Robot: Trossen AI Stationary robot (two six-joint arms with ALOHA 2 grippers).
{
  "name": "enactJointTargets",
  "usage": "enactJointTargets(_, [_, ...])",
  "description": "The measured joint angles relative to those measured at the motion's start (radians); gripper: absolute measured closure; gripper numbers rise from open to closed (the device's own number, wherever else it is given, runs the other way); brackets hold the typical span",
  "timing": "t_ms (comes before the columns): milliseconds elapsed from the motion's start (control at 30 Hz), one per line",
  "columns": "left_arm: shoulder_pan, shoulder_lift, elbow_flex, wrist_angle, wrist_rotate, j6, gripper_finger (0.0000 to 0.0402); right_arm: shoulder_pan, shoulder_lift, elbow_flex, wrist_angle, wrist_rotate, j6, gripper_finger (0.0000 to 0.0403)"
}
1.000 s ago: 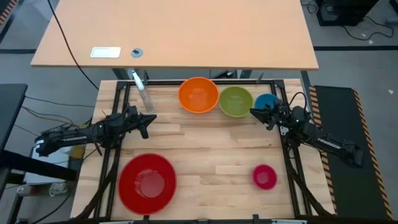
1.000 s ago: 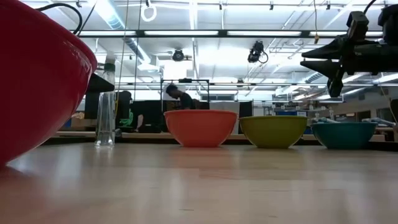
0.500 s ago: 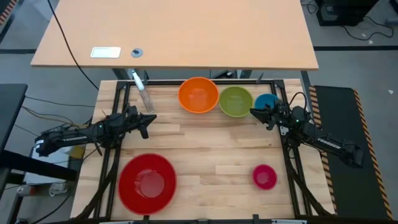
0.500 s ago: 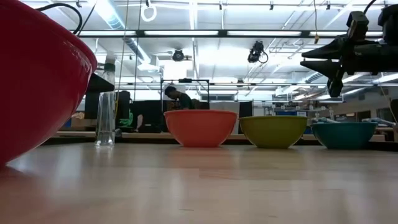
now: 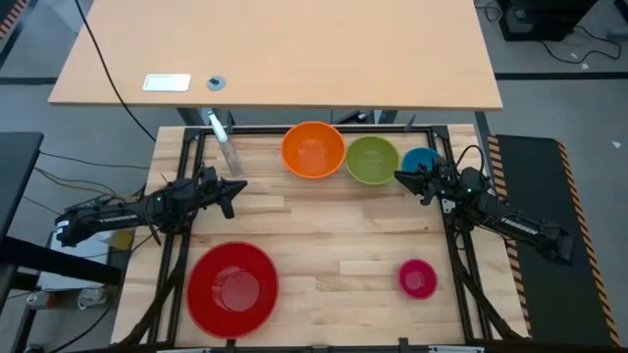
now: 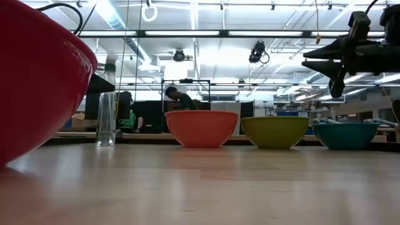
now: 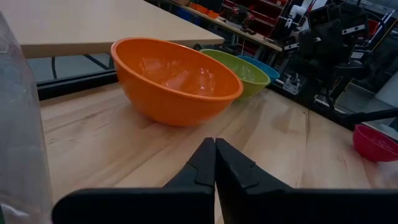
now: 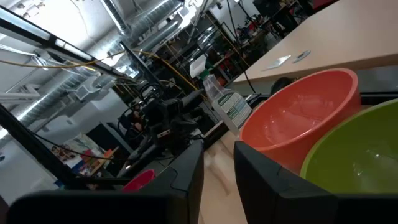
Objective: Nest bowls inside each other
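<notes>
Three bowls stand in a row on their bases along the table's far edge: orange, green and blue. A big red bowl sits at the near left and a small pink bowl at the near right. My left gripper hovers at the left side, shut and empty, pointing at the orange bowl. My right gripper hangs above the table beside the blue bowl, between it and the green bowl. It is open a little, with nothing between its fingers.
A clear plastic bottle stands at the far left, near my left gripper. Black frame rails run along the table's sides. Bare wood lies in the middle between the bowls. A person shows far off in the room.
</notes>
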Motion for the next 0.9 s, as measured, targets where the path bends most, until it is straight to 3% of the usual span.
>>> enactJointTargets(67, [0.000,0.000,0.000,0.013,-0.001,-0.052,0.0395,0.000,0.000,0.000,0.000,0.000,0.000,0.0305])
enactJointTargets(267, [0.005,0.000,0.000,0.234,-0.028,-0.457,0.0395,0.000,0.000,0.000,0.000,0.000,0.000,0.0305])
enactJointTargets(700, [0.069,0.000,0.000,0.474,-0.071,-0.497,0.0395,0.000,0.000,0.000,0.000,0.005,0.000,0.0304])
enactJointTargets(767, [0.069,0.000,0.000,0.487,-0.071,-0.496,0.0395,0.000,0.001,0.000,0.021,0.082,0.000,0.0304])
enactJointTargets(900, [0.069,0.000,0.000,0.494,-0.153,-0.542,0.0395,-0.001,0.005,0.000,0.180,0.344,0.118,0.0304])
